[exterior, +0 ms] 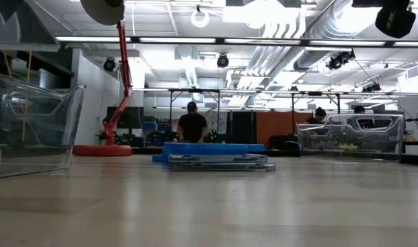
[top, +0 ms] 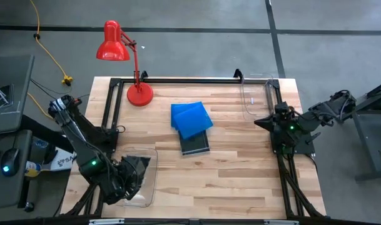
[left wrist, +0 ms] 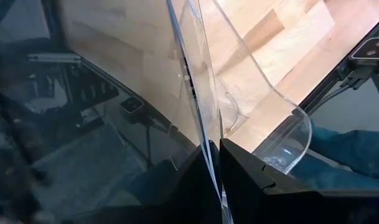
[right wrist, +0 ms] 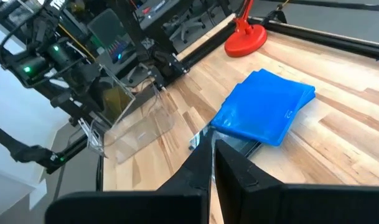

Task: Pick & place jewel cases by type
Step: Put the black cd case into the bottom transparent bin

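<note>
1. Jewel cases [top: 191, 119]: blue ones stacked over a dark case [top: 195, 145], mid-table, right of the red lamp [top: 122, 59].
2. Left gripper [top: 129, 182], near-left corner: fingers pinch a jewel case above a clear bin [top: 147, 156].
3. Second clear bin [top: 258, 97], far right.
4. Right gripper [top: 265, 122], right edge, near that bin: fingers pressed together, holding nothing.

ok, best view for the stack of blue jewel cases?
High view: the blue square jewel cases show whole from above, over a dark case. Right wrist view shows them obliquely; low view only edge-on; left wrist view not at all.
</note>
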Available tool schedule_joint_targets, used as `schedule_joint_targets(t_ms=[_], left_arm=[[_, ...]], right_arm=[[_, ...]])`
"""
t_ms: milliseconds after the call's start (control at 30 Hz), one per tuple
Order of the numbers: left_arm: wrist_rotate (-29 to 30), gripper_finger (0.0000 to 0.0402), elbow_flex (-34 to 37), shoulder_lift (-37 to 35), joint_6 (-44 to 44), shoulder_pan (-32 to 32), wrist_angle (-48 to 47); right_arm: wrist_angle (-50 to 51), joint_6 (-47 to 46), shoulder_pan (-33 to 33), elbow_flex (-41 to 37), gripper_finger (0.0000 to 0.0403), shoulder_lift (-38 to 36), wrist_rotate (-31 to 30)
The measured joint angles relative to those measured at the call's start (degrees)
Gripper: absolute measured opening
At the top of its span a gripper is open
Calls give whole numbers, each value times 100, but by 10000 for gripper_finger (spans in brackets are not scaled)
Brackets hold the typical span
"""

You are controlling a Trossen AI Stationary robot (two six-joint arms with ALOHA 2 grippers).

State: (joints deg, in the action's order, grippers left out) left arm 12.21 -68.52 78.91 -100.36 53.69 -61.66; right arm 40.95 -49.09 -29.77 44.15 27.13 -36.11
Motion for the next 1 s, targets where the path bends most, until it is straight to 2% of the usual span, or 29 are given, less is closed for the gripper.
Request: schedule_joint_targets(t_ms=[333,700,1000], left_arm=[[-287,72,254,0,-33,-2,211],[-418,72,656,52,-35,-192,532],[-882,72,921,113,-34,-490,826]], right_arm=[[38,-130,-1,-1,2,331,209],[44,-191,-1,-1,1,357,206],[39,-253,-1,-1,1,368,186]])
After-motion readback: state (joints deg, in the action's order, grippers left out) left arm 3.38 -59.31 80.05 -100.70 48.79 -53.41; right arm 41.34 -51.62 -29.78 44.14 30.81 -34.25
